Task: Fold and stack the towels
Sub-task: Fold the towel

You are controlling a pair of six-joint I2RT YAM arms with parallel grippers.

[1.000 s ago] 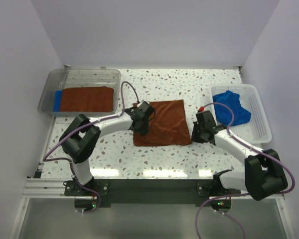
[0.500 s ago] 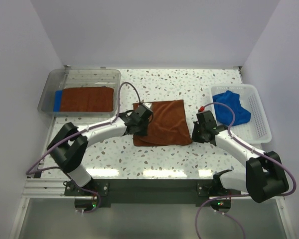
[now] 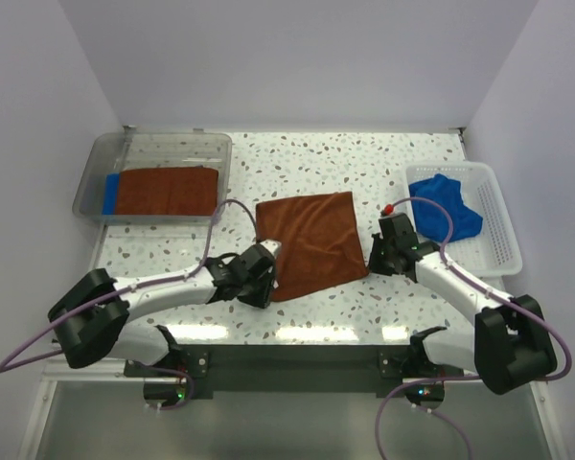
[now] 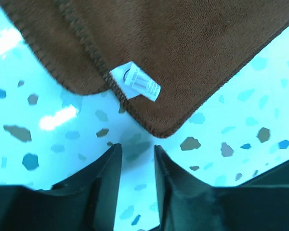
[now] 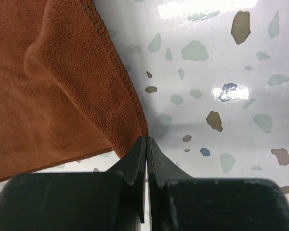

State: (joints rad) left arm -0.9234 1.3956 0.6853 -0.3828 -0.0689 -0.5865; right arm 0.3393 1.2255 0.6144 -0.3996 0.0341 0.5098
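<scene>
A brown towel (image 3: 311, 244) lies spread on the speckled table, turned slightly askew. In the left wrist view its near-left corner (image 4: 183, 57), with a white label (image 4: 137, 84), lies just beyond my fingertips. My left gripper (image 3: 265, 280) (image 4: 136, 147) is open and empty, low over the table. My right gripper (image 3: 376, 259) (image 5: 146, 138) is shut at the towel's near-right corner (image 5: 53, 96), and appears to pinch its edge. A folded brown towel (image 3: 168, 190) lies in the clear bin, with a blue towel (image 3: 109, 192) beside it. A crumpled blue towel (image 3: 446, 206) lies in the white basket.
The clear bin (image 3: 158, 137) stands at the back left. The white basket (image 3: 498, 225) stands at the right edge, close behind my right arm. White walls close the table on three sides.
My left gripper has drawn the towel's near-left corner toward the near edge, turning the towel askew, and has let it go. The right gripper has stayed at its corner.
</scene>
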